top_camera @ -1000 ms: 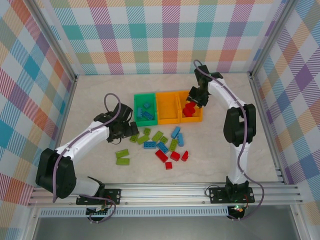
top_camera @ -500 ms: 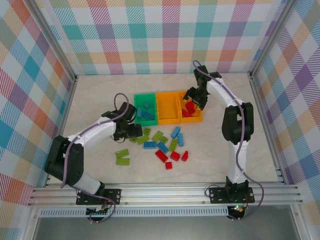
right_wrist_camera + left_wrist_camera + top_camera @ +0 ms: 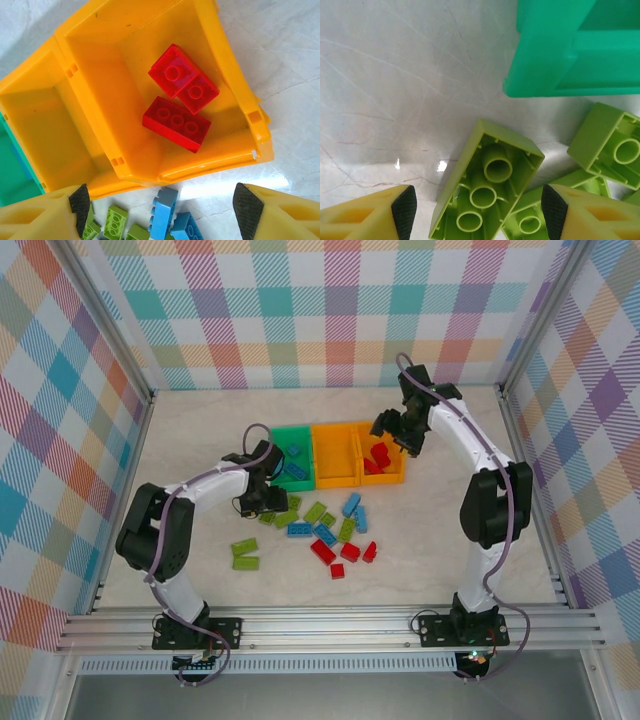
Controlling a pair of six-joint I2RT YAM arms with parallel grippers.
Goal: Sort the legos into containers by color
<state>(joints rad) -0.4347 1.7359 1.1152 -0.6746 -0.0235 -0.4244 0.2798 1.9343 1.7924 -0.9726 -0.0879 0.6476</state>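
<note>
1. Worktop point(image 3: 200, 440): pale marbled surface inside checked walls. It carries everything listed below.

2. Containers, in a row at the far middle, touching side to side. The green bin point(image 3: 292, 428) on the left has blue bricks point(image 3: 293, 462) in it. The middle orange bin point(image 3: 336, 455) is where I judge the lime should go. The right orange bin point(image 3: 240, 85) holds two red bricks point(image 3: 183, 79), one leaning on the other.

3. Right gripper point(image 3: 163, 207): fingers spread and carrying nothing, hanging above the near wall of the right orange bin.

4. Left gripper point(image 3: 478, 212): fingers spread, low over the worktop just near of the green bin's corner, with nothing gripped yet.

5. Loose legos point(image 3: 325, 530): mixed lime, blue and red, scattered near of the bins, with two lime ones point(image 3: 244, 554) apart at the near left.

6. Target lime brick point(image 3: 487, 187): upturned with its hollow side showing, lying slantwise between the left pads. A second lime brick point(image 3: 535, 220) touches it under the right pad.

Handling note: I judge the step to be the pick of item 6.
- I would turn the wrist until the pads face its long sides.
- I would come straight down and close on that brick alone.
- I would keep off the neighbouring brick and the green wall, because a skewed pinch could flick the brick away.

Markings: I can read no brand, label or lettering on any item.
</note>
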